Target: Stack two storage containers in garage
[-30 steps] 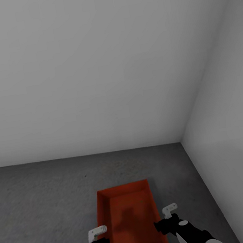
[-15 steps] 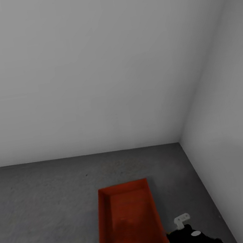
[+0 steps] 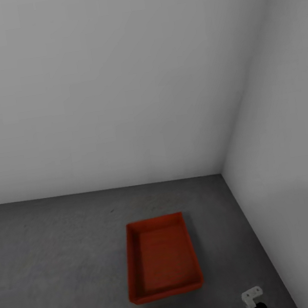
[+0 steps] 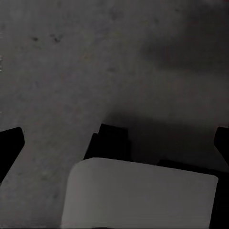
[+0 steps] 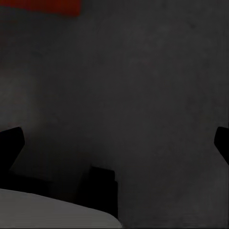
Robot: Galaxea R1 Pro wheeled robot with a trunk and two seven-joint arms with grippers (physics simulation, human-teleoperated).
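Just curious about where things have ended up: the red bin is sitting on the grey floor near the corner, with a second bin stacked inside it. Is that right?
Not quite. The head view shows the bin on the grey floor near the corner, but it is empty: no second bin is stacked in it.

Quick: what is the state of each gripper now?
Left gripper: open, holding nothing, above grey concrete floor.
Right gripper: open, holding nothing.

bin (image 3: 162,257) | red-orange, open-top, empty | upright, flat on concrete floor (image 3: 56,257) | near the wall corner
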